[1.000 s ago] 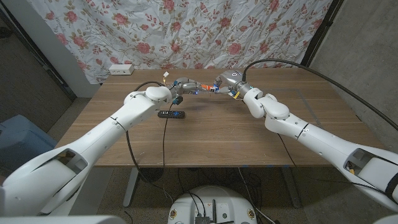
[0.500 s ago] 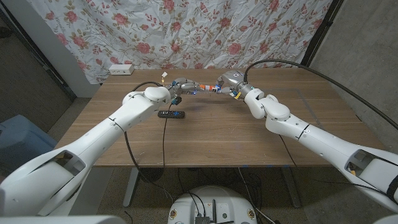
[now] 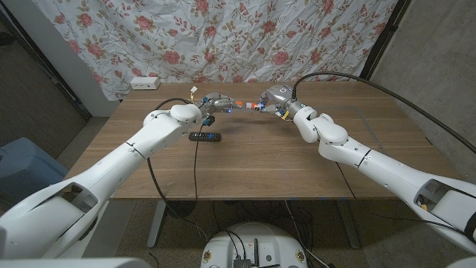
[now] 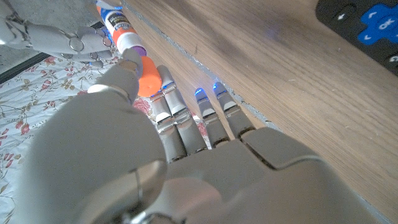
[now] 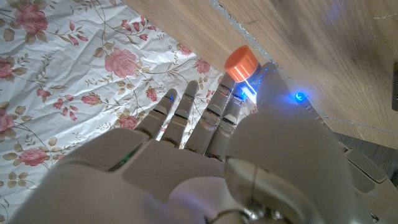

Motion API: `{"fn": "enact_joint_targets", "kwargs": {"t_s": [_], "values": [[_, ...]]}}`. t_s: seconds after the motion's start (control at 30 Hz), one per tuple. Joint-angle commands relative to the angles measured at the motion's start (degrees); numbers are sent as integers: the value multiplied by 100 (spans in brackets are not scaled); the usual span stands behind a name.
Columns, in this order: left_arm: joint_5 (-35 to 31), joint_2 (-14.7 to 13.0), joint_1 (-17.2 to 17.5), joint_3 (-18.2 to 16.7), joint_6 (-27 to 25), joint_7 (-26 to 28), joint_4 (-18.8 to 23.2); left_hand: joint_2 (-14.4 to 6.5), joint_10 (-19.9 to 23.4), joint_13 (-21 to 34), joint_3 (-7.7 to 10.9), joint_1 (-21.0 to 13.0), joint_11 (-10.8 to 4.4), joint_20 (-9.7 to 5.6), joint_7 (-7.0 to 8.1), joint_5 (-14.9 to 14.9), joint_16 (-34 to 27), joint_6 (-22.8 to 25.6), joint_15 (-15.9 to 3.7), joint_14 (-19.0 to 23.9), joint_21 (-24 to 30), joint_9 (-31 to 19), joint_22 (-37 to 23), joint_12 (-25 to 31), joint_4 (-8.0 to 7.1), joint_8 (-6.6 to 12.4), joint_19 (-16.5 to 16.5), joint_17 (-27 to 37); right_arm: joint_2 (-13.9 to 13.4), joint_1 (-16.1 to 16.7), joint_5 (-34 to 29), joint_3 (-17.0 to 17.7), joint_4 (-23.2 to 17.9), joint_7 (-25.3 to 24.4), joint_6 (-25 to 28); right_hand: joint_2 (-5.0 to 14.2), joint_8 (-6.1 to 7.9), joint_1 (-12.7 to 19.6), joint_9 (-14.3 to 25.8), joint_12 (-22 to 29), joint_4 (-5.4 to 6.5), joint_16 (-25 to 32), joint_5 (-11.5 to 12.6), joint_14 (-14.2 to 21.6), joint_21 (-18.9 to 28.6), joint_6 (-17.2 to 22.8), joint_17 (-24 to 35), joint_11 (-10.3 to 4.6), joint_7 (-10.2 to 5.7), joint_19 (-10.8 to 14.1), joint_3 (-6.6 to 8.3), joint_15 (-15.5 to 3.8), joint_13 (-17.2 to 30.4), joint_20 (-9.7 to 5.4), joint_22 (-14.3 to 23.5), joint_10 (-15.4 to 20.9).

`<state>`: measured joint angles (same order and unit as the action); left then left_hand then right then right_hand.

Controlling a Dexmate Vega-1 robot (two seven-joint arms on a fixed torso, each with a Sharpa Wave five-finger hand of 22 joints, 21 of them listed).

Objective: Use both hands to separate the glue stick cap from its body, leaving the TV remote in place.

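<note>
above the tv remote [image 3: 204, 136], your left hand [image 3: 215, 102] pinches the orange cap [image 4: 148, 77]; your right hand [image 3: 269, 97] grips the glue stick body [image 4: 119, 23], just apart.

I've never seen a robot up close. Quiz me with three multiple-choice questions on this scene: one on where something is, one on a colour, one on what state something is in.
1. Where is the black TV remote?
A. In the right hand
B. On the wooden table by the left arm
C. On the floor

2. What colour is the glue stick's cap?
A. Orange
B. Green
C. Black

3. How is the white glue stick held?
A. It lies alone on the table
B. Between both hands
C. It stands upright by the remote

Answers:
1 B: the black TV remote lies on the wooden table beside the left arm.
2 A: the cap is orange.
3 B: the left hand pinches the cap and the right hand grips the white glue stick.
</note>
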<state>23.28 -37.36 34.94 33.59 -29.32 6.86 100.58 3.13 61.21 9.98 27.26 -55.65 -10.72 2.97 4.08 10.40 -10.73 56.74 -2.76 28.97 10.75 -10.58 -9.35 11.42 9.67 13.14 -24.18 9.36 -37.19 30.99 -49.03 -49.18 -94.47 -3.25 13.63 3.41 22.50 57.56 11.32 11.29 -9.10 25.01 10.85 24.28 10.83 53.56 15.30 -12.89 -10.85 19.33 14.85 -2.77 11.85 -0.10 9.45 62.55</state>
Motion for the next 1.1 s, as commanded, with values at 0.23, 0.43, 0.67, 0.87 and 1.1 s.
{"fn": "enact_joint_targets", "kwargs": {"t_s": [0.23,0.43,0.67,0.87,1.1], "values": [[-134,-223,-32,27,-150,35,231,-57,27,33,-44,-4,-35,-22,-204,28,24,266,-391,60,-18,-20,-15,-28,-3,-36,-41,-3,-119,70,-87,53,-42,15,22,34,27,95,14,31,7,36,17,52,-1,367,8,13,-209,66,-14,-659,20,12,9,34],[-318,-342,-234,161,-309,-140,270,-65,34,35,-55,-3,-45,-44,-198,29,29,276,-373,53,-23,-22,-15,-32,-4,-48,-29,-3,-123,64,-135,74,-33,67,127,38,22,100,14,27,10,42,18,59,1,370,9,13,-209,73,-20,-657,20,12,10,29],[-642,-494,-526,409,-544,-430,298,-74,22,37,-73,2,-56,-58,-197,29,39,266,-343,30,-28,-25,-15,-46,-6,-77,-12,-2,-173,48,-146,85,-43,174,158,31,13,101,13,23,12,44,17,61,3,363,9,14,-210,82,-30,-652,19,8,10,21],[-865,-549,-721,578,-673,-657,282,-77,15,38,-87,9,-44,-73,-195,29,37,265,-340,34,-30,-26,-15,-54,-7,-92,-3,-2,-222,42,-126,104,-46,254,154,31,6,98,13,21,15,48,18,68,2,354,9,15,-209,83,-36,-648,19,8,10,18],[-1219,-597,-877,771,-878,-751,361,-90,-14,40,-106,16,-56,-84,-187,31,44,269,-334,14,-38,-30,-14,-71,-10,-113,30,-2,-274,120,-106,158,-125,283,254,22,-5,92,12,18,20,48,18,67,-2,344,6,16,-209,79,-49,-644,19,30,10,11]]}}
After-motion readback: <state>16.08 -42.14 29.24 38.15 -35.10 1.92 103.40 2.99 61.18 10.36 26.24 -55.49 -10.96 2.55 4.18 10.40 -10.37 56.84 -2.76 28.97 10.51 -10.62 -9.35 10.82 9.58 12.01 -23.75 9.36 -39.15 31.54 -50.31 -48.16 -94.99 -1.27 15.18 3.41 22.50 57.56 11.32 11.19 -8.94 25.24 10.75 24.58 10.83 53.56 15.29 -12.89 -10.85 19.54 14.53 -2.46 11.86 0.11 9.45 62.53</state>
